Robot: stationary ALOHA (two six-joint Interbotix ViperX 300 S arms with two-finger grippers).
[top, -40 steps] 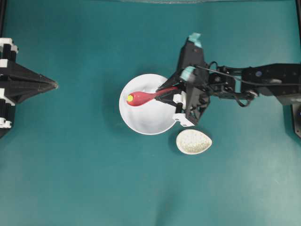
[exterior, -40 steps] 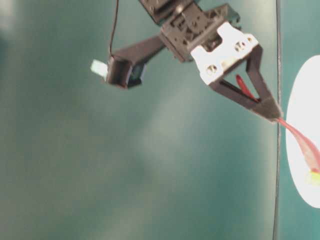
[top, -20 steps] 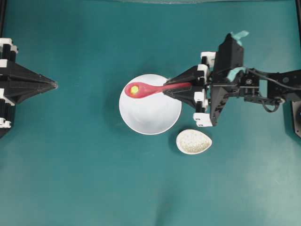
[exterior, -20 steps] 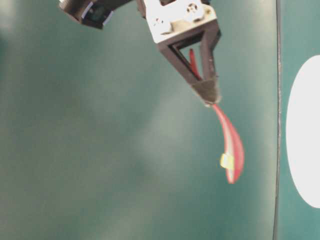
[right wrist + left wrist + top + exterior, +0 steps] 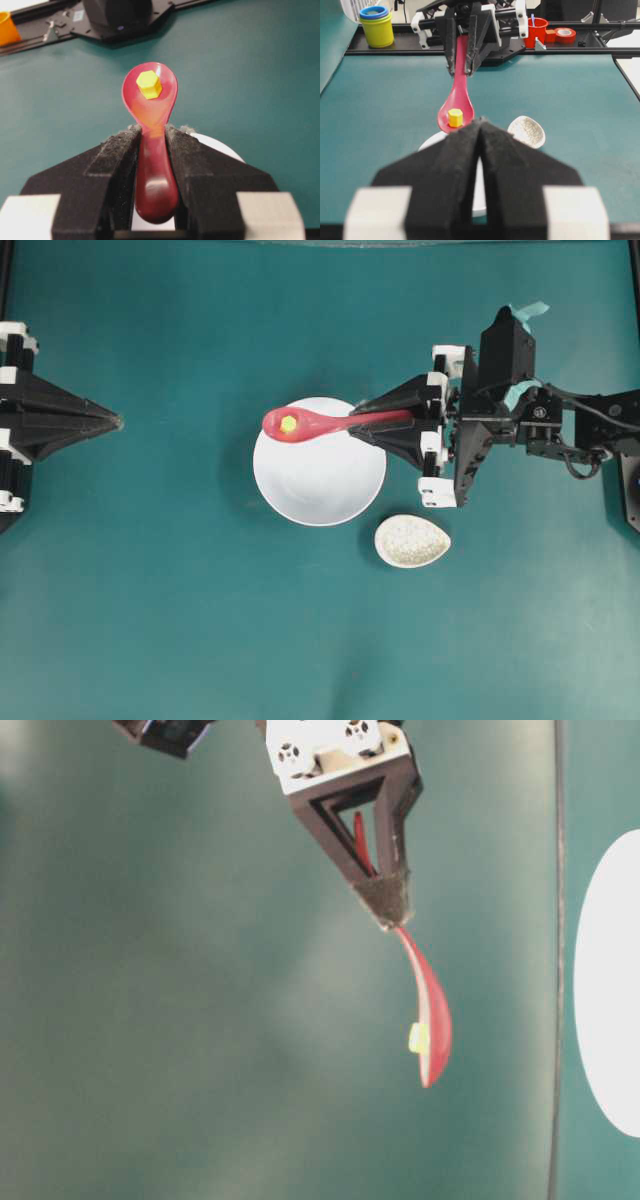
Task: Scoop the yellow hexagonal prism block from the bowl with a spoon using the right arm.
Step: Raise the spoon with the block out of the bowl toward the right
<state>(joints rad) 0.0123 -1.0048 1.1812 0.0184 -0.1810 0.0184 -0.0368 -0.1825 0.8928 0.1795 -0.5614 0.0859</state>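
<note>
Your right pincer grips the spoon above the bowl rim, yellow hexagonal prism block aboard; left pincer clenched, well apart.

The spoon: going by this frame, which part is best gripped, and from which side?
The handle, from its free end in line with it, as the right gripper does: jaws flank the narrow handle of the spoon, leaving the scoop level and clear, with the yellow block sitting inside.

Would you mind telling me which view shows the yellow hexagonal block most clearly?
The right wrist view: the yellow hexagonal block sits sharp in the spoon. The left wrist view shows it smaller, the overhead as a dot, the table-level view blurred.
</note>
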